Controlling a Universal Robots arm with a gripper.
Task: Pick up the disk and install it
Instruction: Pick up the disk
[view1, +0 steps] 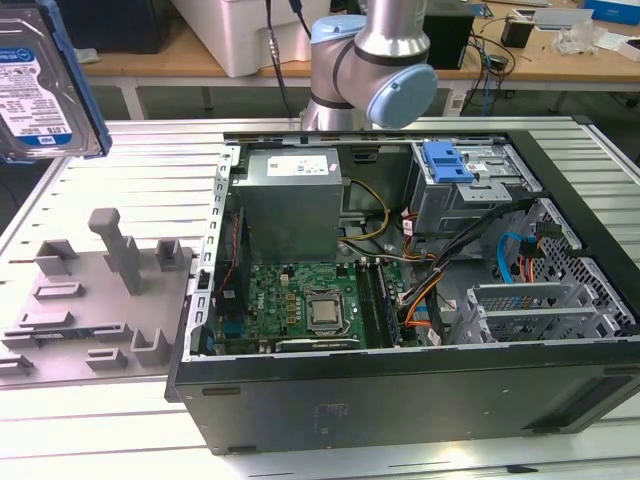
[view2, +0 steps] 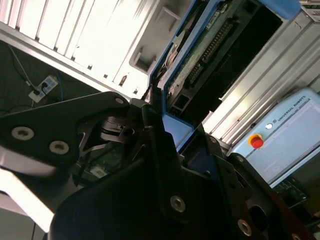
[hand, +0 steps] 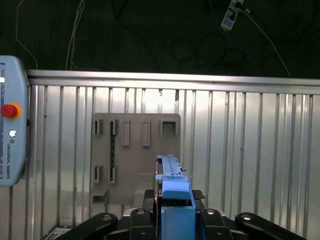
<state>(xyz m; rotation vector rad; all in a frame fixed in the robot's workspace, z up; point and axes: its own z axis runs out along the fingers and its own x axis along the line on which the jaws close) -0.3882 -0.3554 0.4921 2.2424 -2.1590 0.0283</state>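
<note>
Tool (hand: 175, 216) clamped on the disk (hand: 171, 182), held edge-on, over grey fixture plate (hand: 135, 170)

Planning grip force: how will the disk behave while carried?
Probably rigid: the disk looks like a solid metal slab. Likely heavy for its size. Its exposed circuit board suggests it is fragile under knocks.
</note>
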